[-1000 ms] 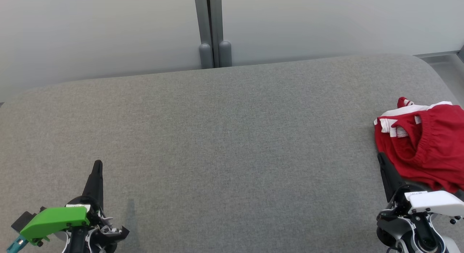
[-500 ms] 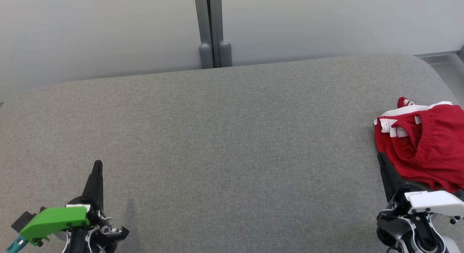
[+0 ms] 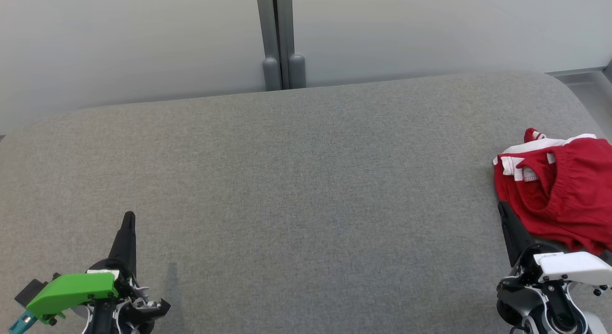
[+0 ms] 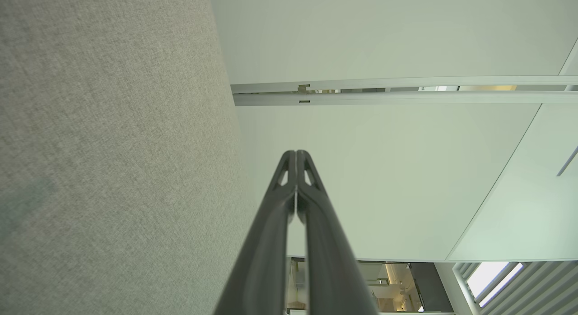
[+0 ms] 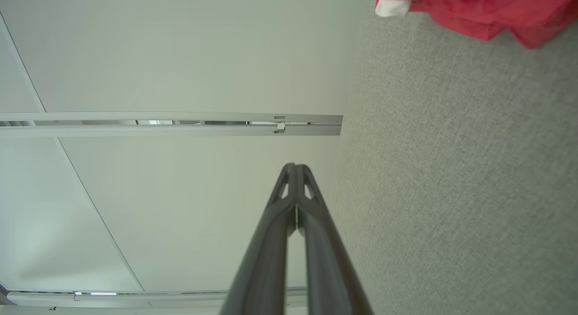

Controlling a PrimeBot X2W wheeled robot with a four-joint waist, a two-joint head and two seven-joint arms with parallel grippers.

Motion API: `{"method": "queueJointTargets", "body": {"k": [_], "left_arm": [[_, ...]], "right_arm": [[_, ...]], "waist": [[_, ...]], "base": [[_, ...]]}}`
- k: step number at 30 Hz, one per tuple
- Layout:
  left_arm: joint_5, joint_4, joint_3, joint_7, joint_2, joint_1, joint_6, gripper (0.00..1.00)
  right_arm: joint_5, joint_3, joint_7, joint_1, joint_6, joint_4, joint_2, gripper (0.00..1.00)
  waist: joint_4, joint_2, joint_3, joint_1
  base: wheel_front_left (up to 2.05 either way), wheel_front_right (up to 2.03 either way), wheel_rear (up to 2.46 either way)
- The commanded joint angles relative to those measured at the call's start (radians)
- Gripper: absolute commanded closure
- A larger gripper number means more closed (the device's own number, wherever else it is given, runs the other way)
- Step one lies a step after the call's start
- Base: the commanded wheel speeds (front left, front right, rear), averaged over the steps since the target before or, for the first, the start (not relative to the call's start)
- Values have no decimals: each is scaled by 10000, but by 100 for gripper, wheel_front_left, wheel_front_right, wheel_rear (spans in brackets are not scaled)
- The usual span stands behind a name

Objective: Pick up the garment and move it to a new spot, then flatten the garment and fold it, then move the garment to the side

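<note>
Soft red cloth garment (image 3: 564, 200) lies on the matt, coarse-woven grey fabric table (image 3: 296, 181).

The head view looks down from high over the grey fabric worktop (image 3: 306, 181), with the pale wall (image 3: 143, 37) across its top. Both wrist views, rolled sideways and low over the worktop, look along the left claw (image 4: 295, 153) and right claw (image 5: 295, 166) to that wall. The right wrist view's upper right shares the red shorts (image 5: 478, 12) with the head view's right edge.

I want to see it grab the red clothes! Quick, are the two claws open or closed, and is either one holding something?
Left claw: closed, holding nothing.
Right claw: closed, holding nothing, beside the red garment.
</note>
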Motion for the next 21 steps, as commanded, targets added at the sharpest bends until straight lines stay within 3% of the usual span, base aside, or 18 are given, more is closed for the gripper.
{"method": "queueJointTargets", "body": {"k": [1, 21], "left_arm": [[-32, -10, 26, 34, 65, -116, -39, 100], [-33, -10, 25, 33, 66, -116, -39, 100]], "right_arm": [[32, -16, 33, -82, 0, -36, -56, 100], [32, -15, 33, -83, 0, -35, -56, 100]], "waist": [[0, 0, 0, 0], [0, 0, 0, 0]], "base": [[0, 0, 0], [0, 0, 0]]}}
